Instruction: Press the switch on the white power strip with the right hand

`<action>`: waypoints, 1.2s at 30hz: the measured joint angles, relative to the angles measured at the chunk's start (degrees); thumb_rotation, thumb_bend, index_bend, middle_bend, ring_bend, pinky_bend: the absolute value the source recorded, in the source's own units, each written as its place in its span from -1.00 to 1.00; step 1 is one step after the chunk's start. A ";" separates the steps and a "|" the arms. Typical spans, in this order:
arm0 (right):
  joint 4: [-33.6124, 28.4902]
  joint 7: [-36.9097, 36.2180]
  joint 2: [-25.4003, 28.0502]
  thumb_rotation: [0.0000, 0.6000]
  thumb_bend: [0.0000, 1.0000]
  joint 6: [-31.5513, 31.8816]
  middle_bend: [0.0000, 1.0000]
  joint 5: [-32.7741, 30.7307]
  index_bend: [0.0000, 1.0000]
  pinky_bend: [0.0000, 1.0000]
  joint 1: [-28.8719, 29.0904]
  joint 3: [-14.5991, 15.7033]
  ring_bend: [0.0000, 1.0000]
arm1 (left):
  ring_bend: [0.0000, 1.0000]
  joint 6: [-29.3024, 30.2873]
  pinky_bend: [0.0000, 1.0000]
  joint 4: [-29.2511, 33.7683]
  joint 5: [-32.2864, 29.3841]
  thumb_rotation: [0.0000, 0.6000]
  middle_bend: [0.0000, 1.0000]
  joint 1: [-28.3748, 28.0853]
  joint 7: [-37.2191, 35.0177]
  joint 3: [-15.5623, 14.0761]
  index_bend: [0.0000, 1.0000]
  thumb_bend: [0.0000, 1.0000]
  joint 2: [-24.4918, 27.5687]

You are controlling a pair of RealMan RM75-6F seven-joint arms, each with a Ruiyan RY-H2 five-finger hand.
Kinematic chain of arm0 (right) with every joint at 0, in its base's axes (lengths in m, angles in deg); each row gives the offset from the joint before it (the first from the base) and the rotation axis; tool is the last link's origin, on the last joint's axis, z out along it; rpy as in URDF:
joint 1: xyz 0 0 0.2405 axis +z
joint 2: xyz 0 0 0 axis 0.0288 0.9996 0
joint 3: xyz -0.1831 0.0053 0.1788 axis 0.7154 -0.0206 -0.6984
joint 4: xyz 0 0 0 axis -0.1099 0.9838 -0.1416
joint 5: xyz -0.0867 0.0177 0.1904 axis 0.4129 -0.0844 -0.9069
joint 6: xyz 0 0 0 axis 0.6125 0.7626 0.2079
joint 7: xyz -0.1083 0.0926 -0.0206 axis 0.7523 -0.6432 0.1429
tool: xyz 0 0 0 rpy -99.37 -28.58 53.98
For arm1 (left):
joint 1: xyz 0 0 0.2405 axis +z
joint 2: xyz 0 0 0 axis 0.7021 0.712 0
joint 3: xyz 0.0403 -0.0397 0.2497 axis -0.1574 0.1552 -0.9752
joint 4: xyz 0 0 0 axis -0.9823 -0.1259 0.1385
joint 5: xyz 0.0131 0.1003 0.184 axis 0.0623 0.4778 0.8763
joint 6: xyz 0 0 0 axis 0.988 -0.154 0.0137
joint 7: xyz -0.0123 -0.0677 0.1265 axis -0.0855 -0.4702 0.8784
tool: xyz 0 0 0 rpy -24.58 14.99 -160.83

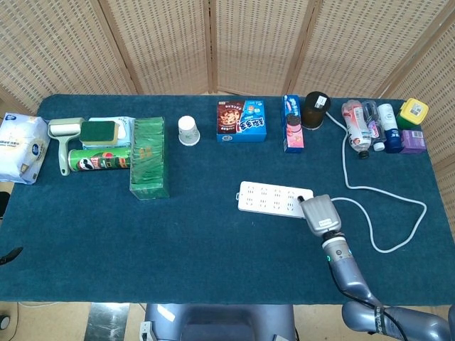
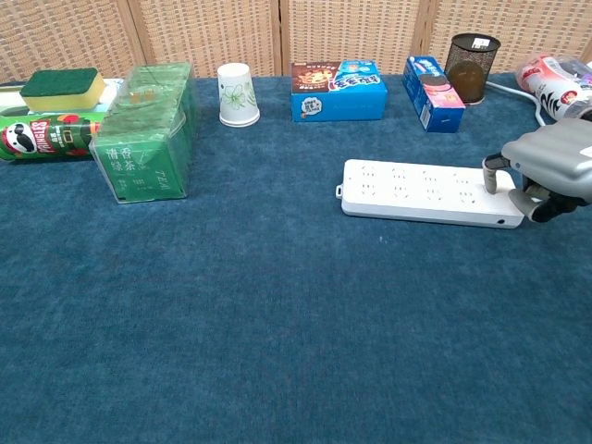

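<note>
Fingertip (image 2: 491, 172) of the right hand (image 2: 548, 166) is pressing down on the white power strip (image 2: 421, 191) at its right end, other fingers curling in, grasping nothing; the strip is lying mid-table (image 2: 277, 314).

- Setting: staged indoor test bench, lab-like rather than domestic.
- Table (image 1: 213, 249) covered in dark blue cloth.
- Woven rattan screen panels (image 1: 163, 42) close off the back.
- Assorted groceries lined up as props: chip can (image 1: 99, 159), paper cup (image 1: 188, 131), cookie box (image 1: 242, 121), bottles (image 1: 370, 126).
</note>
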 measured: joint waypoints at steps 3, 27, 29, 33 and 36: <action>-1.01 -0.02 0.37 1.00 0.36 0.72 0.93 0.52 -0.30 1.00 0.04 -0.16 1.00 | -1.00 0.04 -1.00 -0.08 0.00 1.00 -1.00 0.01 -0.26 0.03 -1.00 -0.78 0.05; -15.20 -19.38 13.93 1.00 -1.00 21.77 -0.65 27.46 -0.50 -0.28 -8.31 1.50 -0.64 | -1.00 0.79 -1.00 -0.79 1.10 1.00 -1.00 0.42 -1.56 -0.38 -1.00 -0.78 0.18; -13.31 -23.02 14.74 1.00 -1.00 24.88 -0.70 30.28 -0.52 -0.38 -10.39 2.59 -0.71 | -1.00 0.91 -1.00 -0.73 1.03 1.00 -1.00 0.50 -1.52 -0.37 -1.00 -0.78 0.16; -9.05 -28.10 15.73 1.00 -1.00 29.45 -0.76 33.50 -0.58 -0.53 -14.66 4.86 -0.78 | -1.00 1.17 -1.00 -0.57 1.10 1.00 -1.00 0.63 -1.08 -0.40 -1.00 -0.78 0.06; -6.69 -30.72 16.08 1.00 -1.00 31.25 -0.77 33.98 -0.58 -0.58 -17.70 6.44 -0.80 | -1.00 1.57 -1.00 -0.41 1.06 1.00 -1.00 0.82 -0.30 -0.38 -1.00 -0.78 -0.10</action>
